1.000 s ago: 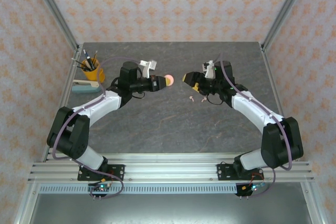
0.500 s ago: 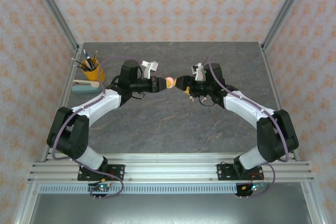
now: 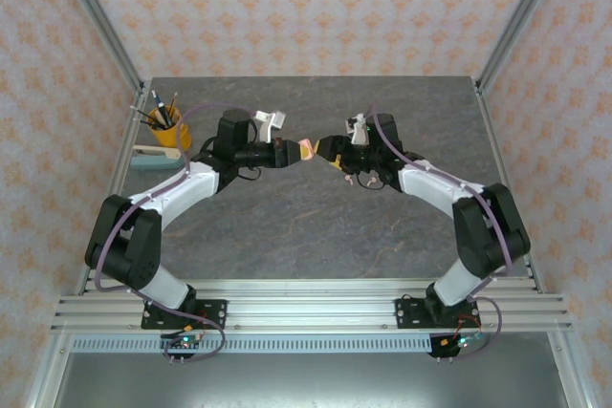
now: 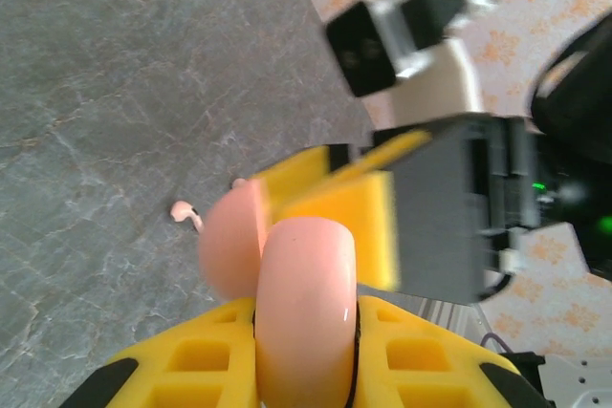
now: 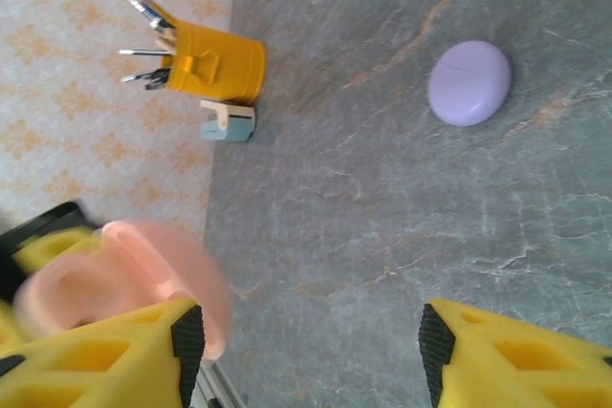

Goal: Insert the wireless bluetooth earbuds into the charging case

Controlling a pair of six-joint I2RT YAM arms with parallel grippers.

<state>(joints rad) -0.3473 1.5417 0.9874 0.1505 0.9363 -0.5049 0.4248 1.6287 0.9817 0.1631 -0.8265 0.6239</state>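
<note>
The pink charging case [image 4: 304,303] is smooth, glossy plastic, the lilac case [image 5: 469,82] smooth and matt, the tabletop [image 5: 382,188] matt with grey stone-like veining, the frame rails [image 3: 306,305] bare, dull-sheened metal

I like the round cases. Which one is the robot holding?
The pink case, pinched in the left gripper; the purple case just lies on the table.

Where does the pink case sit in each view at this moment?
Top external: the pink case is mid-table, slightly towards the back.
Left wrist: bottom centre, clamped in the left fingers.
Right wrist: lower left, just above one of the right fingers.
Shared landmark: the grey marbled table.
</note>
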